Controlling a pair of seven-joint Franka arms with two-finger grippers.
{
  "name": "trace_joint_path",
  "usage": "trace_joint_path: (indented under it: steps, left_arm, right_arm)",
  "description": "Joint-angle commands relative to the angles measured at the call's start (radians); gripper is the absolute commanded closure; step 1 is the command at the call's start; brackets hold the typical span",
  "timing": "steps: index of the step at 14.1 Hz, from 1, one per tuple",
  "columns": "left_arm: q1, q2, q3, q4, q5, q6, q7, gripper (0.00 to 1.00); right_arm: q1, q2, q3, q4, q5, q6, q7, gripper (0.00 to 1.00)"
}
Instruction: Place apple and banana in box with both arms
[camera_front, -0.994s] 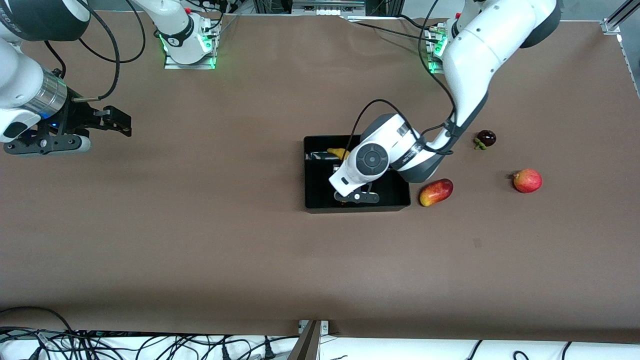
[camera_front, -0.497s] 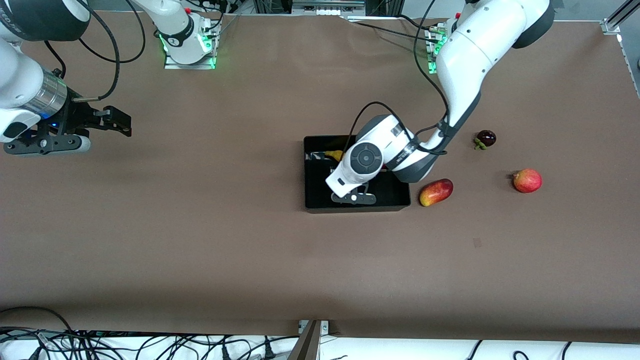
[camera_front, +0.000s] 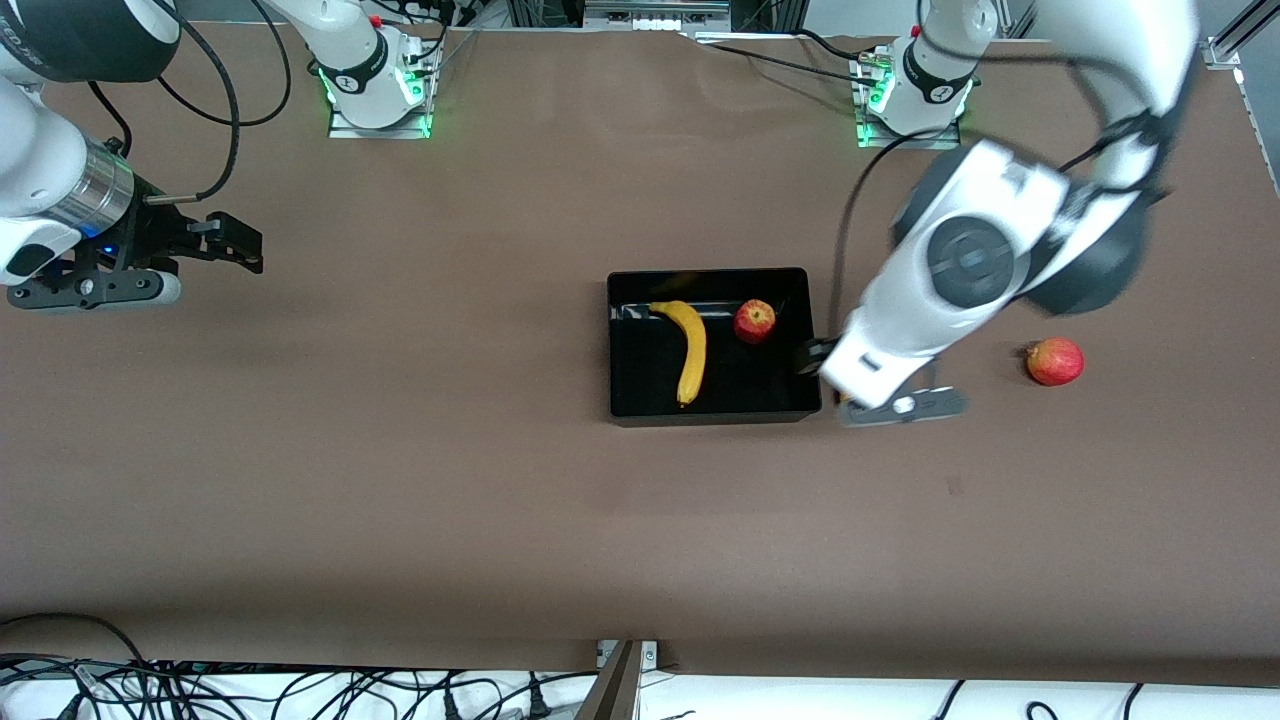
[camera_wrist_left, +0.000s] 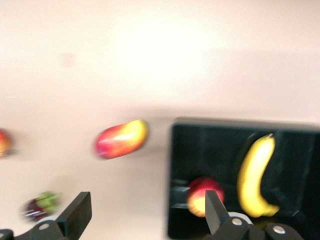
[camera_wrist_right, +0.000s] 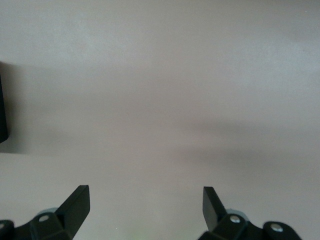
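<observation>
Already the banana (camera_front: 688, 350) and apple (camera_front: 754, 321) lie in the box (camera_front: 710, 415); left gripper (camera_front: 905, 405), fingers wide and empty, hangs just beside it, right gripper (camera_front: 150, 265) waits wide open

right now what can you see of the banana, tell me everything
The banana is a single long, curved yellow fruit with darker tips, unpeeled and whole as far as shows. It lies flat on the floor of the black box, running from the wall nearer the arms' bases toward the wall nearer the front camera. The apple sits beside it, apart, toward the left arm's end. Nothing grips it.
</observation>
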Motion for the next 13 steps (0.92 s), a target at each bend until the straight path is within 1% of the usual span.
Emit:
trace_joint_path:
  steps: [1,2,3,4,5,6,7,8,9,10,12,13]
  left_arm:
    - [0.067,-0.08,0.011,-0.016,-0.016,-0.078,0.199,0.0]
    - [0.077,-0.141,0.046,-0.035,-0.043,-0.077,0.277,0.0]
    - [0.075,-0.18,0.119,-0.038,-0.094,-0.08,0.346,0.0]
    - [0.048,-0.226,0.221,-0.05,-0.185,-0.081,0.411,0.0]
    - [-0.028,-0.285,0.371,-0.109,-0.239,-0.075,0.475,0.0]
    - [-0.107,-0.325,0.499,-0.14,-0.258,-0.071,0.535,0.0]
    - [-0.141,-0.353,0.555,-0.147,-0.26,-0.071,0.563,0.0]
    - [-0.147,-0.39,0.569,-0.166,-0.257,-0.071,0.56,0.0]
    - [-0.147,-0.437,0.571,-0.218,-0.243,-0.071,0.561,0.0]
    - [-0.143,-0.455,0.569,-0.245,-0.238,-0.072,0.563,0.0]
    - [-0.135,-0.455,0.562,-0.251,-0.238,-0.075,0.557,0.0]
    - [-0.134,-0.456,0.543,-0.251,-0.237,-0.077,0.54,0.0]
  right_arm:
    - [0.002,0.007,-0.002,0.019,-0.008,-0.005,0.002,0.0]
    - [0.002,0.007,-0.002,0.021,-0.008,-0.005,0.002,0.0]
    - [0.002,0.007,-0.002,0.021,-0.008,-0.007,0.002,0.0]
    - [0.002,0.007,-0.002,0.021,-0.008,-0.007,0.002,0.0]
    - [0.001,0.007,-0.002,0.021,-0.008,-0.007,0.002,0.0]
    - [0.002,0.007,-0.002,0.019,-0.008,-0.007,0.002,0.0]
    - [0.002,0.007,-0.002,0.019,-0.008,-0.007,0.002,0.0]
    - [0.002,0.007,-0.002,0.019,-0.008,-0.005,0.002,0.0]
    - [0.002,0.007,-0.002,0.021,-0.008,-0.007,0.002,0.0]
    - [0.002,0.007,-0.002,0.019,-0.008,-0.007,0.002,0.0]
    - [0.002,0.007,-0.002,0.019,-0.008,-0.007,0.002,0.0]
    - [0.002,0.007,-0.002,0.019,-0.008,-0.005,0.002,0.0]
